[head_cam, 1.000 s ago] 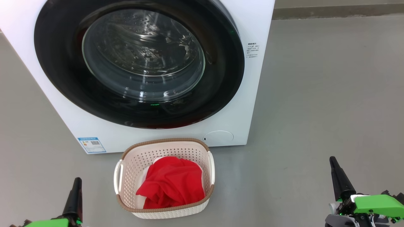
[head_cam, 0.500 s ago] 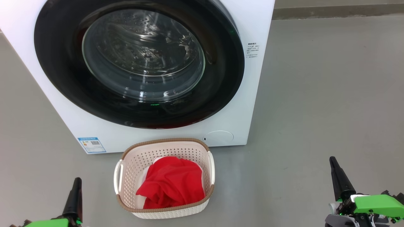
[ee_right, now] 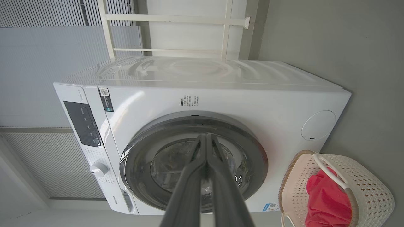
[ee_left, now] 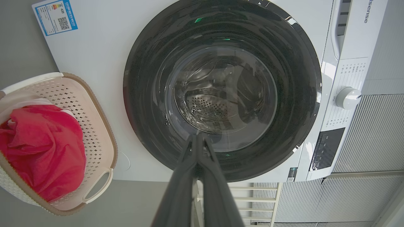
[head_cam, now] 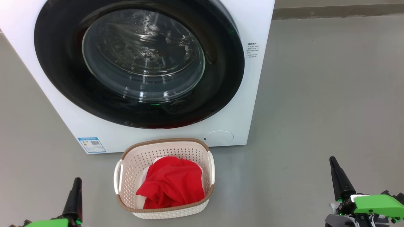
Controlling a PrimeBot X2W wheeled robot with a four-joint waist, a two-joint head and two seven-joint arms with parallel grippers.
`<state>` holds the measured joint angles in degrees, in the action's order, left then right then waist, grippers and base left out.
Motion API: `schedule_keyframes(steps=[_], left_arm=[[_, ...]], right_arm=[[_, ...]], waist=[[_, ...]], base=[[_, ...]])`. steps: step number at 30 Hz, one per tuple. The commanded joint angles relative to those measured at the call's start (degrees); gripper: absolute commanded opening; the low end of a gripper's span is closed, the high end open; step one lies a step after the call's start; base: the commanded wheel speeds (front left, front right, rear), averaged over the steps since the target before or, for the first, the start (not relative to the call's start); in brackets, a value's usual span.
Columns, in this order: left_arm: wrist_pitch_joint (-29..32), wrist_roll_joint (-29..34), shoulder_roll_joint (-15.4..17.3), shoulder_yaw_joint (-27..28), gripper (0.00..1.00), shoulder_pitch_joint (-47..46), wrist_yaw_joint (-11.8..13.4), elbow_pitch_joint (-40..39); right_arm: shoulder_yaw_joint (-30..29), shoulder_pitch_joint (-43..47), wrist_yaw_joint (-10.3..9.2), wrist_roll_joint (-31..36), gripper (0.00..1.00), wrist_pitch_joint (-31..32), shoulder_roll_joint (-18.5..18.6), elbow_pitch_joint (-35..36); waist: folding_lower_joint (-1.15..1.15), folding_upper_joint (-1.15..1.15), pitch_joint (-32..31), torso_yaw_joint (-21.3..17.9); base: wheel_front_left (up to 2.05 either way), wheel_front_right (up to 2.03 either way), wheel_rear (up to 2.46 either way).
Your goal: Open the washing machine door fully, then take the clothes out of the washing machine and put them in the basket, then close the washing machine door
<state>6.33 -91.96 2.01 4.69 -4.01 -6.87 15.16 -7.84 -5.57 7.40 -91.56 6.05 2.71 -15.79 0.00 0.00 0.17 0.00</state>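
Washing machine door: sits flush against the white washing machine and looks closed. Whether the latch has caught cannot be told.
Drum behind the glass: bare steel, no red in sight.
Clothes: red heap in the basket, piled toward its 5 o'clock corner, with white fabric showing at 10 o'clock.
Basket: on the floor at 6 o'clock of the door, just beside the machine's base.
Left gripper: at 7 o'clock in the head view, fingers pressed together, holding nothing.
Right gripper: at 4 o'clock, also clenched and empty. Both are well apart from the basket and the door.

Judgement: the task looks finished.

Risks from here:
- If the door is only resting and not latched, it could swing out over the basket.
- A forward roll of the robot, or a low sweep of the left arm, could knock the light basket into the machine or tip it.
- The heap rides near the rim at 5 o'clock, so a bump there could spill cloth onto the floor.
- Faint red glint on the door's lower ring: probably a reflection, not certain.
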Motion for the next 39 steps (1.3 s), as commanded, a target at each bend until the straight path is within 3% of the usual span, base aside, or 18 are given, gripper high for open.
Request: schedule_keyframes(steps=[1, 39], left_arm=[[0.2, -0.2, 0.9, 1.9, 0.00, -2.2, -0.6, -1.1], [0.2, -0.2, 0.9, 1.9, 0.00, -2.2, -0.6, -1.1]], right_arm=[[1.3, -0.6, 0.09, -0.6, 0.00, 0.5, 0.2, 1.8], [1.3, -0.6, 0.09, -0.6, 0.00, 0.5, 0.2, 1.8]], waist=[[0.00, 0.00, 0.0, 0.0], [0.00, 0.00, 0.0, 0.0]], base=[[0.00, 0.00, 0.00], [0.00, 0.00, 0.00]])
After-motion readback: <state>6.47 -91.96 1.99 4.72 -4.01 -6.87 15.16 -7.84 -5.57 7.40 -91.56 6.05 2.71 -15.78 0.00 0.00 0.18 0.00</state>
